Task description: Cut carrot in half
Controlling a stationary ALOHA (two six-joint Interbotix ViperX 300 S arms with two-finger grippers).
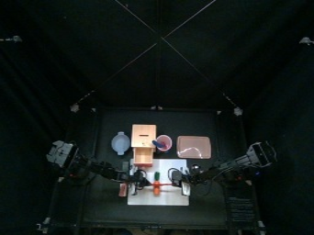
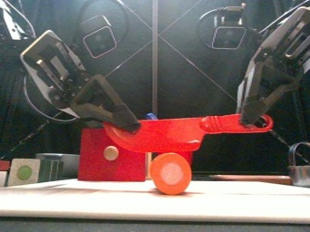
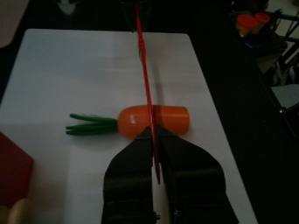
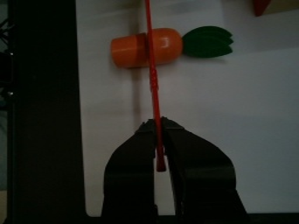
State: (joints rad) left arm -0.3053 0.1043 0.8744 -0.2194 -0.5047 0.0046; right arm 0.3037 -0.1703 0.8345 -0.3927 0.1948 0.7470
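On white board (image 3: 70,79), both grippers (image 3: 156,157) (image 4: 158,144) are pinching red knife (image 2: 182,134) over stiff, roll-prone carrot (image 3: 155,118).

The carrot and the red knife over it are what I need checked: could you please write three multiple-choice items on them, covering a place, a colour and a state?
1. Where does the carrot lie?
A. on the white board
B. on the bare black table
C. in a bowl

2. What colour is the carrot's leafy end?
A. yellow
B. green
C. white

3. How is the red knife held?
A. by the left gripper alone
B. it lies free on the board
C. by both, the right gripper too

Key: 1 A, both wrist views show white board all around it. 2 B, the right wrist view shows green leaves. 3 C, the front view shows each end in closed jaws.
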